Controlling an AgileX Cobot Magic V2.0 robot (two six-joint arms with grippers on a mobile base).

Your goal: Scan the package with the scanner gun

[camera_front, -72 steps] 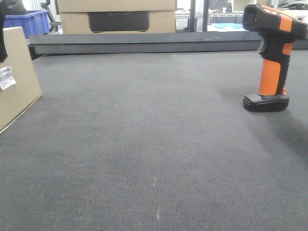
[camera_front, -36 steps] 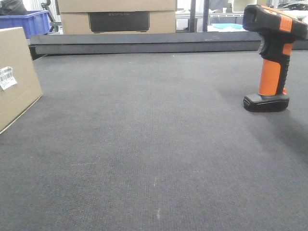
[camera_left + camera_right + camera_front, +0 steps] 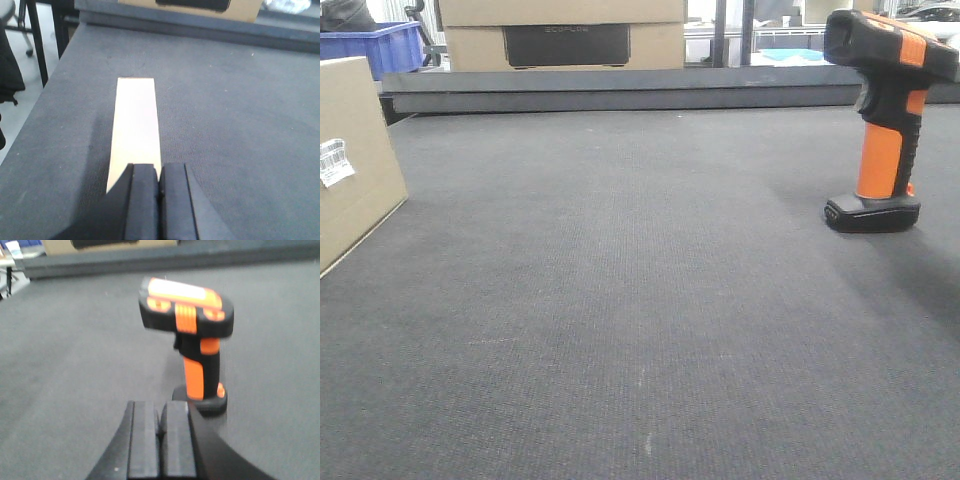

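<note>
Both grippers, left gripper (image 3: 159, 200) and right gripper (image 3: 161, 445), are pressed together empty. Orange-handled pistol scanner gun (image 3: 192, 335) at 2 o'clock could tip if nudged; flat brown cardboard package (image 3: 134, 130) stands unheld.

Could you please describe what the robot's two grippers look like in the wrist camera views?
Both look alike. The left gripper and the right gripper each show two flat, black, block-shaped fingers with squared tips and a matte finish, widening into a black body at the frame's bottom. No cables, markings or labels are visible on either.
</note>
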